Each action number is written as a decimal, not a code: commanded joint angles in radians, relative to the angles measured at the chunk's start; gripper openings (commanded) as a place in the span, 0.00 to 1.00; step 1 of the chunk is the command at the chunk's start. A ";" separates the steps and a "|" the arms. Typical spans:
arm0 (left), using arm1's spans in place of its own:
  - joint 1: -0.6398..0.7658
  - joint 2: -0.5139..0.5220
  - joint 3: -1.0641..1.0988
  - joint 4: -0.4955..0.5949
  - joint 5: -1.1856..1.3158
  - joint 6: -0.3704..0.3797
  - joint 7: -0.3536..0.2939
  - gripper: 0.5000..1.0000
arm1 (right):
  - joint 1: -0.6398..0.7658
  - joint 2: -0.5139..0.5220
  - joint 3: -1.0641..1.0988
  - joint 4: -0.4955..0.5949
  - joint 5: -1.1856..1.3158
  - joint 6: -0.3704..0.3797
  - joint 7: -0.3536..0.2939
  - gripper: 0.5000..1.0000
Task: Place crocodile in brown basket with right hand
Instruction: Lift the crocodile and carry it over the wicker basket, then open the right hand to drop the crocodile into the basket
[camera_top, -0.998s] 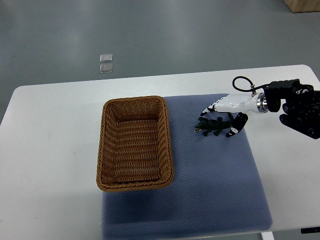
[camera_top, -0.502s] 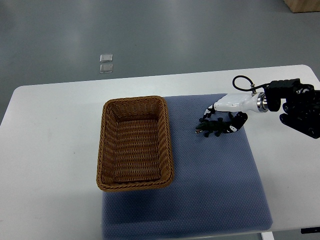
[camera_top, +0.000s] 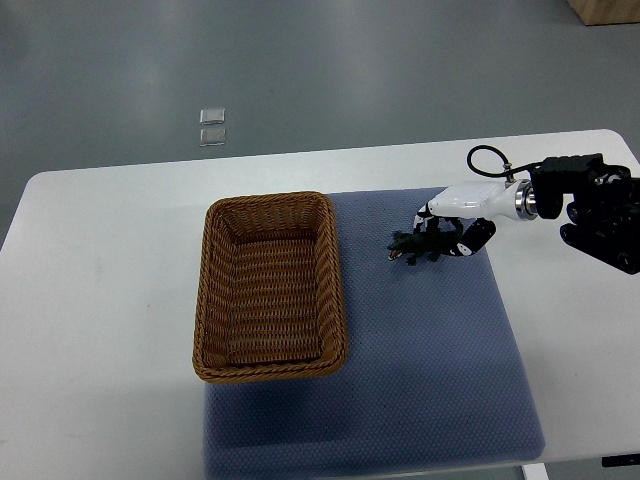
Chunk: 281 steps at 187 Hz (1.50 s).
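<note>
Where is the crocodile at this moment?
In the top view, the crocodile is right of the brown basket, apart from it, over the blue mat, grasped by the right hand.

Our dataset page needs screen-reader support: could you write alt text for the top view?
The right robot hand grips a dark green toy crocodile over a blue mat, to the right of an empty brown wicker basket. Everything sits on a white table.

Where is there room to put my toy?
The brown basket is empty inside. The blue mat is bare below the crocodile in the top view, and the white table is bare left of the basket. It's crowded where the right hand grips the crocodile.
</note>
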 joint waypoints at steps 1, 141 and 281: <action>0.000 0.000 -0.001 0.000 0.000 0.000 0.001 1.00 | 0.003 -0.002 0.001 0.001 0.008 -0.017 0.002 0.12; 0.000 0.000 -0.001 0.000 0.000 0.000 0.001 1.00 | 0.218 0.022 0.099 0.195 0.041 -0.014 0.023 0.13; 0.000 0.000 0.000 0.000 0.000 0.000 -0.001 1.00 | 0.094 0.170 0.162 0.290 0.049 -0.043 0.051 0.15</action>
